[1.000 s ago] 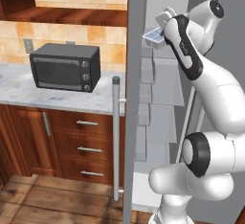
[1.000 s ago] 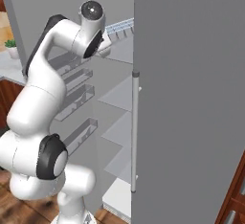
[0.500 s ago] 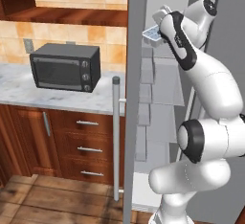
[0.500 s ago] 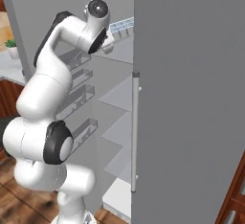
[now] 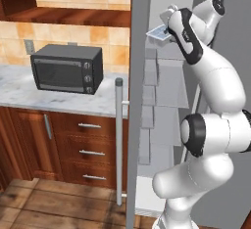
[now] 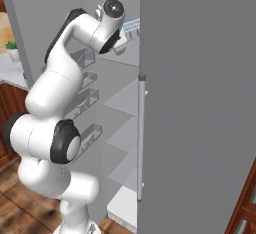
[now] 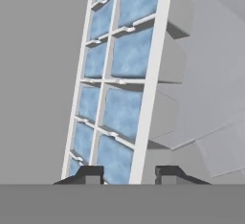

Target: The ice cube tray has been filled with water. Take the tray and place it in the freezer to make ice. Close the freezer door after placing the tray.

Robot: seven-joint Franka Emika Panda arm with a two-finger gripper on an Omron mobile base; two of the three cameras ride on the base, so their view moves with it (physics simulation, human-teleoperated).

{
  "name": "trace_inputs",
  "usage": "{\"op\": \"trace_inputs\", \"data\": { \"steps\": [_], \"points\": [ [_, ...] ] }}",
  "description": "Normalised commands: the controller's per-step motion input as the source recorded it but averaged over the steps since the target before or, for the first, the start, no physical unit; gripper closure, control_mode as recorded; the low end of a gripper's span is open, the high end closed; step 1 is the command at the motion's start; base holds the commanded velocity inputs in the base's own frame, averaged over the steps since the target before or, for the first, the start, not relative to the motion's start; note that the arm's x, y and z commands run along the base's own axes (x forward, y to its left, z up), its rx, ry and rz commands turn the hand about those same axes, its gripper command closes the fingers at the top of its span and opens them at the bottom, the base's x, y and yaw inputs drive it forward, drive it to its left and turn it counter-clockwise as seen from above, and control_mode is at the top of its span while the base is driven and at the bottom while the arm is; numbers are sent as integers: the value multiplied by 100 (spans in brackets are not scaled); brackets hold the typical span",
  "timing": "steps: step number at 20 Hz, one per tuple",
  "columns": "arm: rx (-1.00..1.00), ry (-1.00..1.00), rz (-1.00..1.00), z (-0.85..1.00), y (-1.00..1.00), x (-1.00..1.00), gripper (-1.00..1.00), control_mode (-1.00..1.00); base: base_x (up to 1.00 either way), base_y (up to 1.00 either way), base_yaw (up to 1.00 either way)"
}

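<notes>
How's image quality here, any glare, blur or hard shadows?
Hand view: tray sharp, its water mottled but without glare, grey shelves flatly shaded. Left base view: soft shadow under the microwave, no blur. Right base view: freezer face uniform grey, no highlights.

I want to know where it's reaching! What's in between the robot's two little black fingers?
In the hand view, the ice cube tray's white rim sits between the fingertips of the gripper, open around it.

Base views flank the open freezer (image 5: 166,101); hand view looks closely along the ice cube tray (image 7: 148,74).
</notes>
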Motion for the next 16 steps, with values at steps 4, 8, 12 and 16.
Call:
{"op": "trace_inputs", "data": {
  "steps": [4, 8, 12, 16],
  "points": [
    [0, 0, -1, 0, -22, 20, 100, -100, 0, 0, 0],
    [1, 0, 0, 0, -12, 48, 100, -100, 0, 0, 0],
    [0, 0, 0, 0, -5, 53, 100, -100, 0, 0, 0],
    [0, 3, 0, -4, 0, 42, 100, -100, 0, 0, 0]
  ]
}}
